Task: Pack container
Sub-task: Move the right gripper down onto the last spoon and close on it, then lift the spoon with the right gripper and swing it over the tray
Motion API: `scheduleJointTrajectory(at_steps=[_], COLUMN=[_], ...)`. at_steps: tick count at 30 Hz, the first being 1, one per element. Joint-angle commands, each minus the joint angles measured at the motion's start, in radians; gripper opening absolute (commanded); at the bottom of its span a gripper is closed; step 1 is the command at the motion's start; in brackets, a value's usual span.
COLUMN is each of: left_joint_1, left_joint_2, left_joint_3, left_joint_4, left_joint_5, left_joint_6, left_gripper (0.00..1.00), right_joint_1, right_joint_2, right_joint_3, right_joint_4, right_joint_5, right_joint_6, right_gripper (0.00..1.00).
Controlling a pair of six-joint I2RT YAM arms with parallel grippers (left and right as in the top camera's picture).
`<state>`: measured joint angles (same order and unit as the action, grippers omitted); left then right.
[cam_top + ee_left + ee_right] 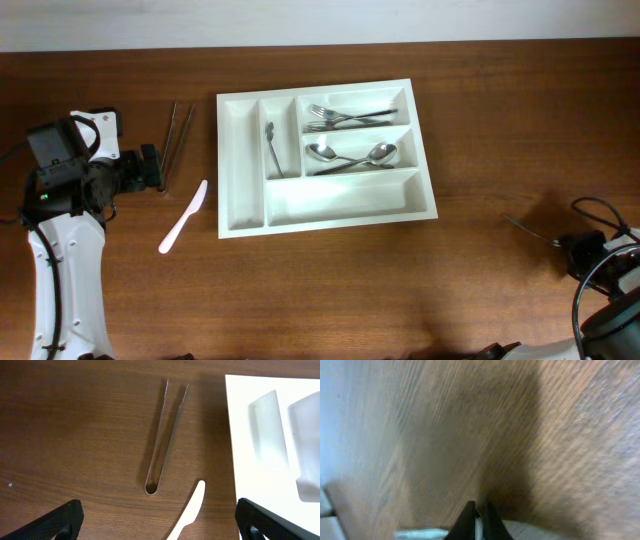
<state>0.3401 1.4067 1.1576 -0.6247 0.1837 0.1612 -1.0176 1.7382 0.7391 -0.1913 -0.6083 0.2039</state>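
Observation:
The container (240,215) is a large white tray in the middle of the table. It holds forks (345,115) in its top long compartment, spoons (350,157) in the middle one and a small spoon (271,148) in a narrow upright one. To its left lie metal tongs (180,135) (165,435) and a white plastic knife (183,217) (190,512). My left gripper (160,168) (161,522) hovers open over the tongs' closed end and the knife. My right gripper (572,250) (479,515), at the table's right near corner, is shut on a thin metal utensil (528,229) (420,534); the blur hides which kind.
The tray's bottom long compartment (340,195) and its leftmost narrow one (240,150) hold nothing. A white wall runs behind the table's far edge (320,40). Cables (600,215) trail beside the right arm.

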Motion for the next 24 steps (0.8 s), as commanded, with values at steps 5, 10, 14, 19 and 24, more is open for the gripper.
scheduleJointTrajectory(at_steps=[5, 10, 14, 19, 24], left_joint_1=[0.003, 0.003, 0.003, 0.003, 0.003], left_joint_2=[0.003, 0.003, 0.003, 0.003, 0.003], left_joint_3=[0.019, 0.019, 0.019, 0.019, 0.019], left_joint_4=[0.003, 0.003, 0.003, 0.003, 0.003], left_joint_5=[0.011, 0.011, 0.011, 0.011, 0.011], left_joint_6=[0.013, 0.013, 0.013, 0.013, 0.013], left_gripper=[0.99, 0.99, 0.99, 0.99, 0.99], right_joint_1=[0.014, 0.041, 0.111, 0.282, 0.539], right_joint_2=[-0.002, -0.1, -0.205, -0.324, -0.356], right_joint_3=[0.035, 0.082, 0.118, 0.147, 0.15], right_joint_4=[0.005, 0.005, 0.005, 0.006, 0.074], right_joint_5=[-0.198, -0.338, -0.376, -0.317, -0.19], right_joint_6=[-0.004, 0.063, 0.137, 0.211, 0.224], right_gripper=[0.04, 0.04, 0.04, 0.04, 0.04])
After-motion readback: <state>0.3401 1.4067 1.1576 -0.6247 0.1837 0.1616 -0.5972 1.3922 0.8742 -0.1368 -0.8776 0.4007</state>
